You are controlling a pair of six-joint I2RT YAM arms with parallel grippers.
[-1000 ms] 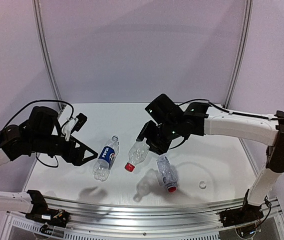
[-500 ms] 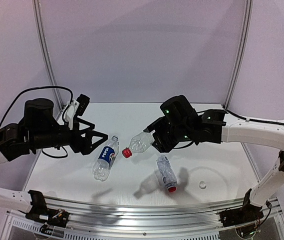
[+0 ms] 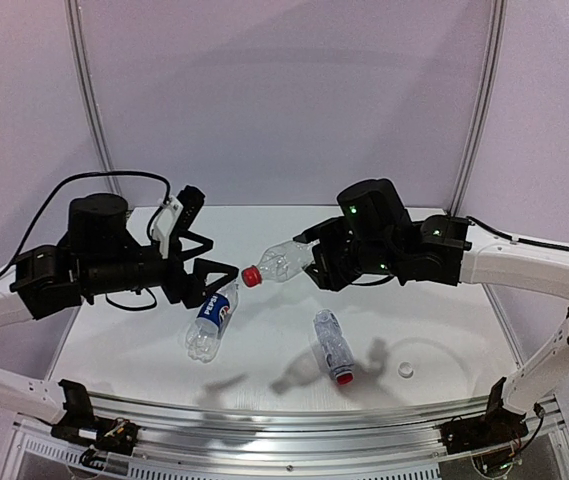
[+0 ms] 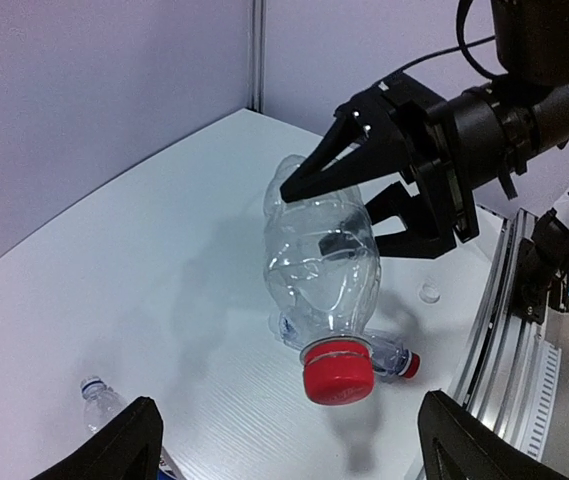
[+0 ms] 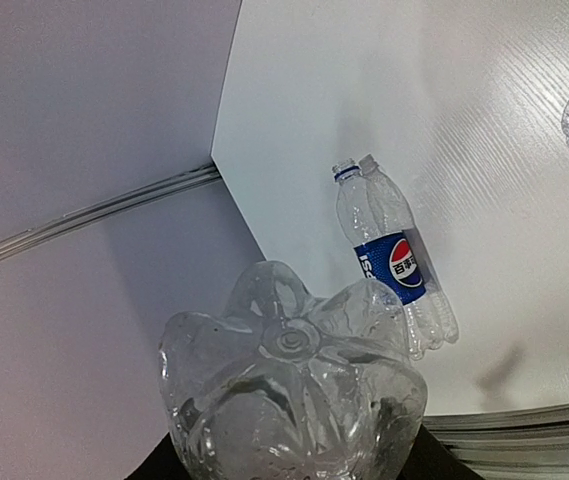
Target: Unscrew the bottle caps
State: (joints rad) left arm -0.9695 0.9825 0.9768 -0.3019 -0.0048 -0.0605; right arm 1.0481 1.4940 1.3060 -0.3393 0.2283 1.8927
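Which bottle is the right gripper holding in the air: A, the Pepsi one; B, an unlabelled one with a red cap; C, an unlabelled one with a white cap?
B: the right gripper is shut on an unlabelled bottle with a red cap, clear of the table, while the Pepsi bottle lies flat on it.

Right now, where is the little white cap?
In the top view, the white cap lies alone on the table at near right, right of the lying red-capped bottle.
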